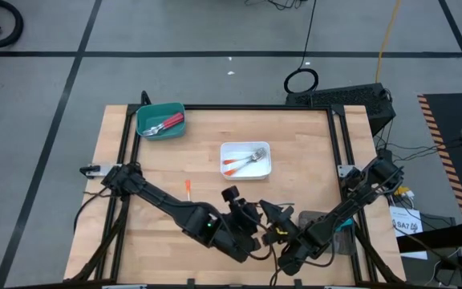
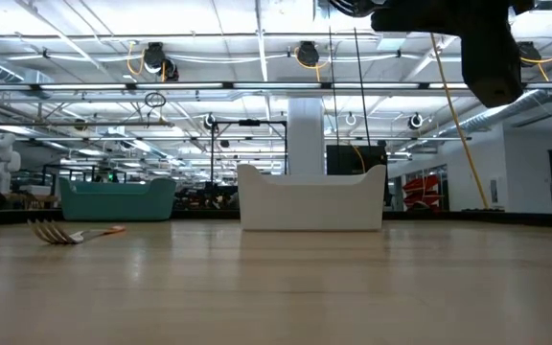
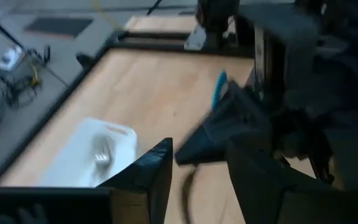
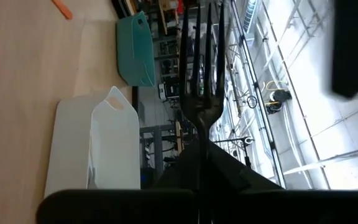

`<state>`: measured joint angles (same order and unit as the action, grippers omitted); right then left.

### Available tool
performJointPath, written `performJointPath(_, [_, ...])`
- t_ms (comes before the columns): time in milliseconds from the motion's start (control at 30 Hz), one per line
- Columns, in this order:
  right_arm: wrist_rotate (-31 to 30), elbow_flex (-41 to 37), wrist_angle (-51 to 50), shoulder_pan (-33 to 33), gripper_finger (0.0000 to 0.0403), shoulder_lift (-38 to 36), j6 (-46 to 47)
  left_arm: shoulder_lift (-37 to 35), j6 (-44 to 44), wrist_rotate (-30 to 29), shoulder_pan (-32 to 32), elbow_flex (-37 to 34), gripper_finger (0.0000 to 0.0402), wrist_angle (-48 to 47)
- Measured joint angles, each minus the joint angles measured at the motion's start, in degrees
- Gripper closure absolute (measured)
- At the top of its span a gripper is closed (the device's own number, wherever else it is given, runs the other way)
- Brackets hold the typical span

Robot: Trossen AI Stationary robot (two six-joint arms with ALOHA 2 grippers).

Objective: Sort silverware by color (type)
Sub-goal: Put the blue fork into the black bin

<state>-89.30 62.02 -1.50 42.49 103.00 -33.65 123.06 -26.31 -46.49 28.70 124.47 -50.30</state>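
Note:
My right gripper (image 1: 273,215) hovers near the table's near edge, shut on a fork whose silver head (image 4: 201,68) sticks out past its fingers; a teal handle (image 3: 218,88) shows beside them. My left gripper (image 3: 197,180) stands open just left of it, with nothing between its fingers. An orange-handled fork (image 1: 189,189) lies flat on the table. The white tray (image 1: 245,159) holds orange-handled forks. Red-handled forks lie in the teal tray (image 1: 160,120). My right gripper pinches the fork between its two fingers just below the head, at the neck (image 4: 201,140). The fingers lie level, above the table, and the tines point away past the fingertips. The fork is lifted clear of the table.
The white tray (image 2: 311,196) stands mid-table and the teal tray (image 2: 118,199) at the far left corner. A black frame rail (image 1: 239,107) borders the wooden top. The loose orange fork (image 2: 70,233) lies on bare wood left of centre.

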Motion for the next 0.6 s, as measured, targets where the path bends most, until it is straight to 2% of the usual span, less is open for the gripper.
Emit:
performJointPath(167, [3.99,0.00,0.16,0.75,0.0400,-2.91,3.29,-0.12,5.15,-0.84,1.87,7.43,0.0241,-7.19])
performJointPath(300, [9.38,0.00,-0.61,0.99,0.0400,-6.96,7.03,-0.35,11.58,-7.44,4.50,10.47,0.0241,-14.86])
performJointPath(367, [12.04,0.00,-1.38,1.12,0.0400,-9.45,8.91,-0.21,11.70,-10.28,5.47,10.39,0.0241,-19.85])
performJointPath(467, [16.87,0.02,-5.16,1.15,0.0400,-13.63,14.38,0.00,4.88,-12.66,6.34,9.86,0.0241,-29.45])
performJointPath(600, [26.01,0.02,-17.43,0.17,0.0399,-19.17,27.59,-0.26,-9.57,-21.71,7.09,3.36,0.0241,-39.57])
